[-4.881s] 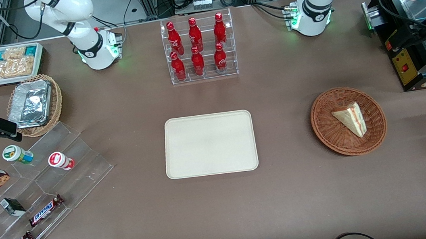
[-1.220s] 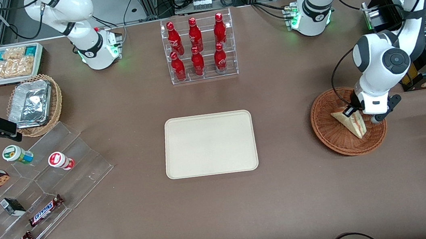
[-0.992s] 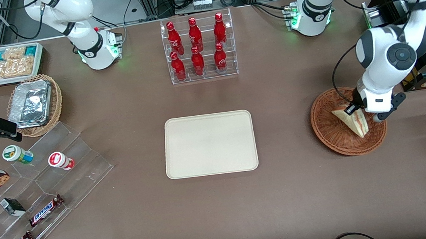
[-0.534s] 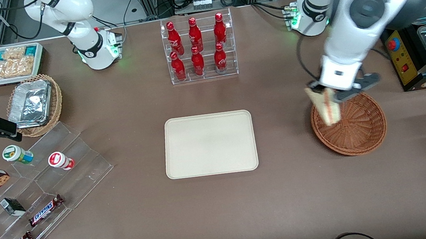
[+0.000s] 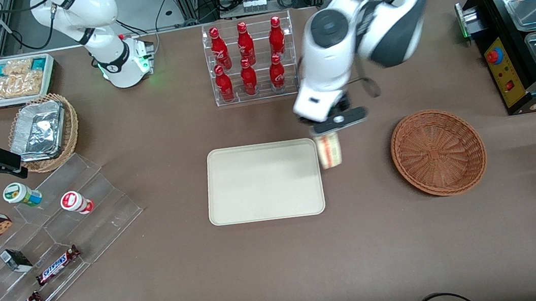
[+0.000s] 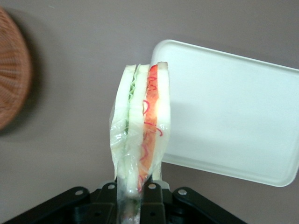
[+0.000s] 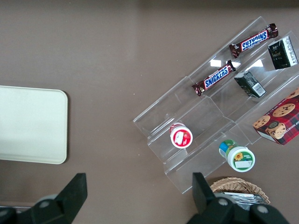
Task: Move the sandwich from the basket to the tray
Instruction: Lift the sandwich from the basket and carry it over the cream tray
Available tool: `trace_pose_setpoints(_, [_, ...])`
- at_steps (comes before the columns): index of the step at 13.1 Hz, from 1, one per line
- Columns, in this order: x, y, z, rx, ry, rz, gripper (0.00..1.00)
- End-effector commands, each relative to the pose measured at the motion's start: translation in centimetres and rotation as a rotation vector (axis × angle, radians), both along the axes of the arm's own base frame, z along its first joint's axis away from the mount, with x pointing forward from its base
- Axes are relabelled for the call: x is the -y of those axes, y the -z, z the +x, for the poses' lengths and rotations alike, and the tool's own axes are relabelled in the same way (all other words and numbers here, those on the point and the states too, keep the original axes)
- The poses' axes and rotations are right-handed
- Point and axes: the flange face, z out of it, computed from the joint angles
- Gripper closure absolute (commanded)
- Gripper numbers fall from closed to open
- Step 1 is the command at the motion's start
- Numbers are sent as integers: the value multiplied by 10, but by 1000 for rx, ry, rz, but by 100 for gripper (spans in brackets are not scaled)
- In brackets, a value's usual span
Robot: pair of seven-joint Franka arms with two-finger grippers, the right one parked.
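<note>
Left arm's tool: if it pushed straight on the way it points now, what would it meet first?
Probably the tray's rim. The tool, shut on the sandwich, points down above that edge; depth is unclear, so bare table is possible.

Even bright light, arm [image 5: 361, 31] motion-blurred.

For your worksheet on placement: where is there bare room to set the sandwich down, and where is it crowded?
The tray is bare all over, and the hand, shut on the sandwich, hangs above its edge nearest the basket. The basket is bare too. The bottle rack, farther from the camera, is crowded, as is the snack stand toward the parked arm's end.
</note>
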Motion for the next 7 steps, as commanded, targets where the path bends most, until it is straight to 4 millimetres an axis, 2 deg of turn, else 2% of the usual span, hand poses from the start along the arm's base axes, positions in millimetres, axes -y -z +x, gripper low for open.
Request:
trace_pose_setpoints(1, [46,44,-9,16,20,10,89])
trace_pose_setpoints(4, [80,103,-24,44,74,23,89])
trace_pose_setpoints(5, [87,116,-29,46,63,22,89])
trace_pose_setpoints(7, [86,130,-29,62,85,53,89])
